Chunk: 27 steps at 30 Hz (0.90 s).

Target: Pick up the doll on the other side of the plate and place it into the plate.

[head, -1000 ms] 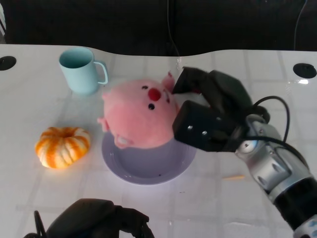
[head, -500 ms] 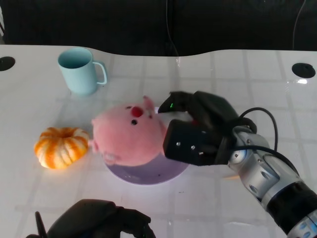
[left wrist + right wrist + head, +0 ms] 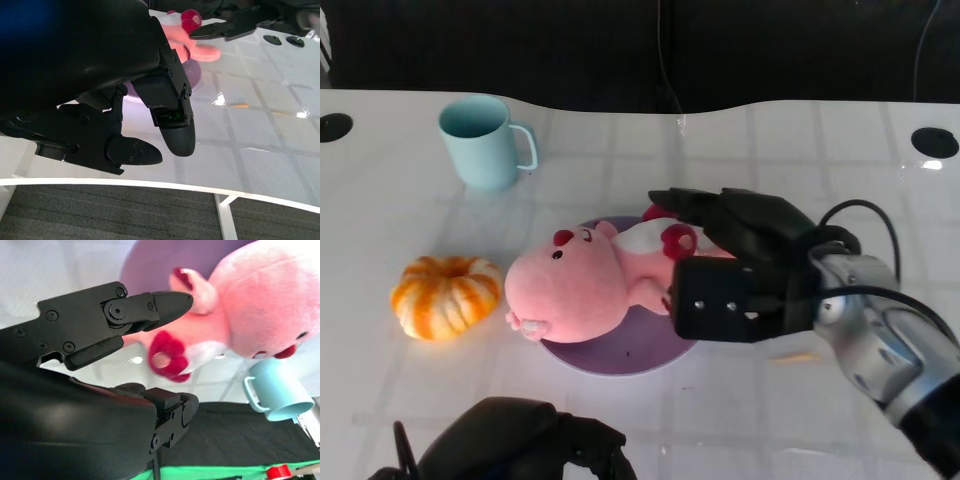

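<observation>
The pink plush doll [image 3: 585,285] lies on its side on the purple plate [image 3: 620,355], head toward the pumpkin and red feet toward my right hand [image 3: 745,265]. That hand sits at the plate's right rim with its fingers spread above and below the doll's legs. In the right wrist view a gap shows between the fingers [image 3: 150,307] and the doll [image 3: 260,315], and nothing is gripped. My left hand [image 3: 520,445] rests low at the table's front edge, away from the plate, with its fingers [image 3: 175,140] loosely bent, apart and empty.
A light blue mug [image 3: 480,140] stands at the back left. An orange-and-white pumpkin [image 3: 445,295] sits just left of the plate, close to the doll's head. A small orange stick [image 3: 790,356] lies on the white table right of the plate.
The doll came down from above the plate and now lies on it. My right hand drew back to the right and its fingers opened off the doll. The left hand stayed put.
</observation>
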{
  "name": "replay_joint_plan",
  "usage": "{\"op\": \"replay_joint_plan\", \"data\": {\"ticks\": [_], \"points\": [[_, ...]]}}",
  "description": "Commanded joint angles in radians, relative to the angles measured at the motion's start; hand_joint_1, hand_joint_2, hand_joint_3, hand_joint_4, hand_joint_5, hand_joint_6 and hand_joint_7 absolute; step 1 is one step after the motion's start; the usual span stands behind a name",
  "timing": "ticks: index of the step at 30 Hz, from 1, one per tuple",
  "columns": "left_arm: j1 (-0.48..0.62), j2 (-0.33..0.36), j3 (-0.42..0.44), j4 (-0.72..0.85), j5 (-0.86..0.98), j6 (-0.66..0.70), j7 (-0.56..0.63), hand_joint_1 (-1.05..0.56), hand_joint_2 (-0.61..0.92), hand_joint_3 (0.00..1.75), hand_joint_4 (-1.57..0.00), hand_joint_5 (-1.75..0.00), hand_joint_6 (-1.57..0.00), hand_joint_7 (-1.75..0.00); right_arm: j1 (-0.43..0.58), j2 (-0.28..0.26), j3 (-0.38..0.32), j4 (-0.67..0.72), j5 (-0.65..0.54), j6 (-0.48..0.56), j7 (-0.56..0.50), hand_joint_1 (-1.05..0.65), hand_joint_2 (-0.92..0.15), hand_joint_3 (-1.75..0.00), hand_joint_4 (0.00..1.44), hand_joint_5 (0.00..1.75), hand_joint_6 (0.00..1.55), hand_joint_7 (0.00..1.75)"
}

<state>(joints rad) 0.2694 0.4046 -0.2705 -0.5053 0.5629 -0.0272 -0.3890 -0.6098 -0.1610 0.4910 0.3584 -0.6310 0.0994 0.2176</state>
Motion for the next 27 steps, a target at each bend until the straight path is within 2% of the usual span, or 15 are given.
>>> {"op": "replay_joint_plan", "data": {"ticks": [1, 6, 8, 10, 12, 14, 16, 22, 27], "points": [[-0.005, 0.005, 0.000, 0.009, 0.001, 0.002, 0.006, -0.17, 0.92, 0.26, -0.71, -1.44, -0.90, -0.60, 0.039, -0.065, -0.032, -0.109, 0.008, -0.016, 0.026, -0.81, -0.92, -0.21, 0.00, 0.24, 0.10, 0.00], [-0.012, -0.001, -0.007, 0.002, 0.005, 0.023, -0.003, -0.16, 0.92, 0.25, -0.71, -1.43, -0.90, -0.60, 0.164, -0.152, -0.108, -0.316, 0.052, -0.075, 0.027, -0.76, -0.92, -0.24, 0.03, 0.31, 0.14, 0.02], [-0.015, -0.003, -0.010, 0.005, 0.004, 0.021, 0.003, -0.16, 0.92, 0.24, -0.71, -1.43, -0.90, -0.61, 0.230, -0.177, -0.149, -0.380, 0.077, -0.113, 0.008, -0.70, -0.92, -0.26, 0.11, 0.45, 0.24, 0.06], [-0.017, -0.004, -0.013, 0.008, 0.006, 0.019, 0.007, -0.17, 0.92, 0.24, -0.71, -1.42, -0.90, -0.61, 0.288, -0.190, -0.184, -0.430, 0.094, -0.134, -0.005, -0.63, -0.92, -0.26, 0.18, 0.67, 0.34, 0.09], [-0.018, -0.004, -0.016, 0.008, 0.009, 0.021, 0.006, -0.17, 0.92, 0.25, -0.72, -1.38, -0.89, -0.60, 0.373, -0.196, -0.239, -0.477, 0.136, -0.184, -0.039, -0.49, -0.92, -0.19, 0.39, 0.81, 0.51, 0.17], [-0.017, -0.006, -0.016, 0.007, 0.006, 0.024, 0.003, -0.17, 0.92, 0.26, -0.73, -1.36, -0.89, -0.60, 0.451, -0.201, -0.287, -0.501, 0.177, -0.236, -0.071, -0.35, -0.92, -0.13, 0.63, 0.86, 0.69, 0.22], [-0.017, -0.005, -0.011, 0.006, 0.001, 0.022, 0.003, -0.16, 0.92, 0.26, -0.73, -1.35, -0.89, -0.60, 0.507, -0.200, -0.319, -0.520, 0.200, -0.266, -0.088, -0.26, -0.92, -0.09, 0.76, 0.85, 0.79, 0.24], [-0.025, 0.009, 0.001, 0.008, -0.002, 0.026, -0.012, -0.18, 0.92, 0.27, -0.72, -1.34, -0.88, -0.59, 0.645, -0.187, -0.376, -0.606, 0.273, -0.269, -0.075, -0.09, -0.91, -0.07, 0.82, 0.92, 0.93, 0.27], [-0.023, 0.018, 0.013, 0.003, -0.011, 0.030, -0.016, -0.17, 0.92, 0.27, -0.73, -1.33, -0.89, -0.59, 0.738, -0.197, -0.411, -0.714, 0.337, -0.168, 0.000, 0.02, -0.91, -0.19, 0.85, 1.05, 1.03, 0.31]]}}
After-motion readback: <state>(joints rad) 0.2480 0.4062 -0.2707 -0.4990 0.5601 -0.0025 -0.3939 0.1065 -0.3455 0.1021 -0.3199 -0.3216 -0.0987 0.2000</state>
